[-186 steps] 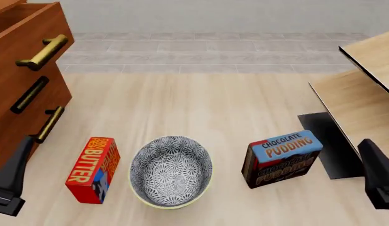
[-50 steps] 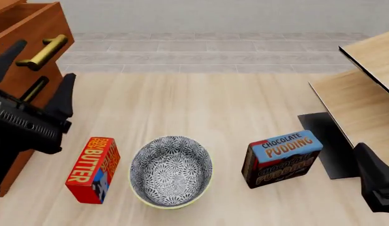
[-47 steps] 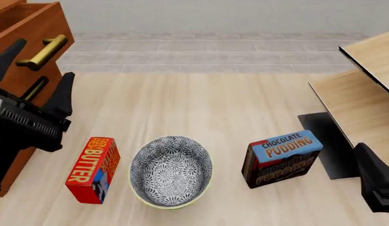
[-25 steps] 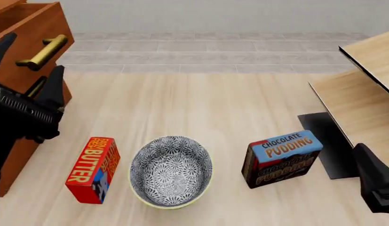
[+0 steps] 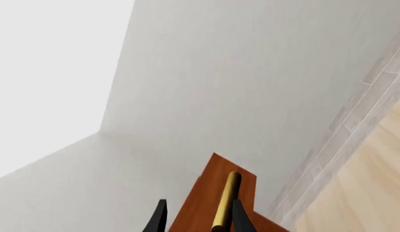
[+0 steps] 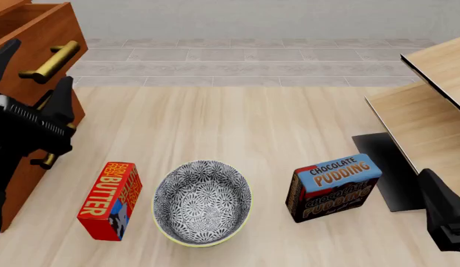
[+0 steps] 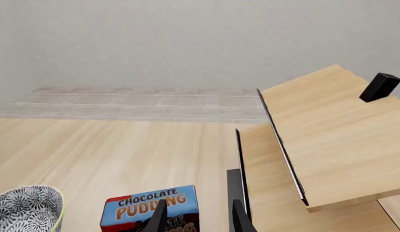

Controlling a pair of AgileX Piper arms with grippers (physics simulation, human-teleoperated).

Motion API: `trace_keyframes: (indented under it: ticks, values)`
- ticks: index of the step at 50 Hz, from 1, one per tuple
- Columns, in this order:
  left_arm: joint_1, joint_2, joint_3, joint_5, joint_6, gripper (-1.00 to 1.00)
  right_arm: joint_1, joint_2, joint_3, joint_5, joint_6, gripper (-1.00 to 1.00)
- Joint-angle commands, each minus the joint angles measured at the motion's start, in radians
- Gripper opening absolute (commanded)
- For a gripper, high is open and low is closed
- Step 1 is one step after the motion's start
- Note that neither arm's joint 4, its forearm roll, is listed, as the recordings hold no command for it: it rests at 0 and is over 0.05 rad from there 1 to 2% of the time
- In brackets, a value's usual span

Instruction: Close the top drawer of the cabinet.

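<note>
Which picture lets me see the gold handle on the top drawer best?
The front view: the top drawer's handle shows whole, past the left tool. The left wrist view shows part of it, close, between the tool's fingers. The right wrist view misses it.

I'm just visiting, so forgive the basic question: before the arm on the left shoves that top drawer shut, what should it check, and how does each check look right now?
1. Top drawer needs closing: ok, it juts out of the cabinet, its inside showing.
2. Left tool lined up with the drawer front: ok, it sits in front of it, just below the brass handle.
3. Left tool touching the drawer: cannot tell; the left wrist view shows the handle between the fingertips, but contact is unclear.
4. Fingers apart, gripping nothing: ok.
5. Butter box and bowl out of the path: ok, both sit apart from the tool.
6. Right tool clear: ok, low near the pudding box.
</note>
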Motion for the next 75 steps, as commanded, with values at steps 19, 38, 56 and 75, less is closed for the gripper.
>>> trace_keyframes:
  ticks: [19, 38, 56, 75]
  values:
    - [0.048, 0.046, -0.023, 0.0, 0.003, 1.0, -0.001, 0.0, 0.0, 0.001, -0.002, 1.0]
    - [0.068, 0.068, -0.042, 0.0, 0.001, 1.0, 0.001, 0.0, 0.0, 0.001, -0.003, 1.0]
    - [0.09, 0.077, -0.045, 0.0, -0.007, 1.0, 0.006, 0.0, 0.0, 0.002, -0.005, 1.0]
    - [0.115, 0.103, -0.057, 0.0, -0.017, 1.0, 0.006, 0.0, 0.0, 0.002, -0.005, 1.0]
